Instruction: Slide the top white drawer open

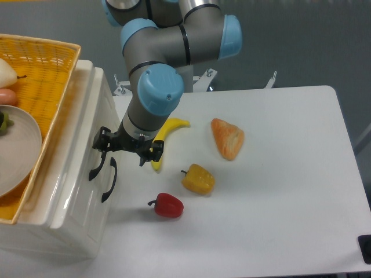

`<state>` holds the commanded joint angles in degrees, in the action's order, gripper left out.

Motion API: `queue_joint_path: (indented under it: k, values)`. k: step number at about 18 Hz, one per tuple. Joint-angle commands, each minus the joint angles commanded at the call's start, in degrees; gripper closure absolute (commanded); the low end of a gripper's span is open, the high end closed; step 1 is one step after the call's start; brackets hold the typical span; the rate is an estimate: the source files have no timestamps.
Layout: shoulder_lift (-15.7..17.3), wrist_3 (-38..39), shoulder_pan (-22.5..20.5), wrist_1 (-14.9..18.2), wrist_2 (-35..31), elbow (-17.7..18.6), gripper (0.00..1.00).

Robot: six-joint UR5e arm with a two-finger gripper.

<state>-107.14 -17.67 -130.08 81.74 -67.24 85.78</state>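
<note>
table: white top, fills most of view; grey floor/wall behind, room otherwise plain
cabinet: glossy white unit at table's left edge, my landmark for all places below
arm: grey UR5e w/ blue joint caps, reaches down from top centre toward cabinet front
yellow wicker basket: sits on top of cabinet, holds a pale plate and bits of food, cut off by frame
top white drawer: upper front of cabinet, looks flush w/ the body, no gap seen, so closed
black loop handle: on top drawer front; a 2nd matching handle just beside/below it on the lower drawer
gripper: just right of cabinet front, left finger at/over upper end of top handle, right finger out over table; fingers spread apart, nothing clamped. Can't tell if left finger is touching or hooked behind the loop
progress: approach about done, gripper at handle; grasp or hook not confirmed, pull not started. Left: engage handle, draw drawer straight out to the right away from cabinet
risk: none from banana, lies on table well below pull path
croissant: well right of cabinet, mid table
banana: near cabinet, partly under wrist
yellow pepper: right of cabinet, below banana
red pepper: near cabinet's lower front
</note>
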Motion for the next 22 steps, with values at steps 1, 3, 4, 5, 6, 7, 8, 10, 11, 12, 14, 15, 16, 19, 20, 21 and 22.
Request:
queue_joint_path:
  k: [1, 3, 4, 5, 6, 7, 8, 10, 11, 12, 14, 15, 16, 19, 20, 21, 22]
  values:
    - [0.0, 0.0, 0.0, 0.0, 0.0, 0.0, 0.0]
    - [-0.3, -0.1, 0.0, -0.1, 0.0, 0.0, 0.0]
    - [-0.5, -0.1, 0.0, -0.1, 0.0, 0.0, 0.0]
    - [-0.8, -0.1, 0.4, -0.1, 0.0, 0.0, 0.0]
    - [-1.0, -0.1, 0.8, -0.1, 0.0, 0.0, 0.0]
    - [-1.1, -0.1, 0.8, -0.1, 0.0, 0.0, 0.0]
    - [-1.2, -0.2, 0.8, -0.1, -0.1, 0.1, 0.0]
    - [-1.5, -0.2, 0.8, -0.1, -0.1, 0.1, 0.0]
    - [-1.6, -0.1, 0.8, -0.1, -0.1, 0.1, 0.0]
    - [-1.6, -0.1, 0.8, -0.1, -0.1, 0.1, 0.0]
    - [-1.6, -0.1, 0.8, -0.1, -0.1, 0.1, 0.0]
    - [-1.5, -0.1, 0.8, -0.1, -0.1, 0.1, 0.0]
    - [-1.5, -0.1, 0.8, -0.1, -0.1, 0.1, 0.0]
    - [-1.4, -0.4, 0.9, -0.3, -0.3, 0.1, 0.0]
    - [-1.4, -0.4, 0.9, -0.7, -0.4, 0.1, 0.0]
    - [-1.4, -0.3, 1.0, -1.7, -0.6, 0.1, 0.0]
    - [-1.4, -0.2, 1.5, -2.3, -0.8, 0.1, 0.0]
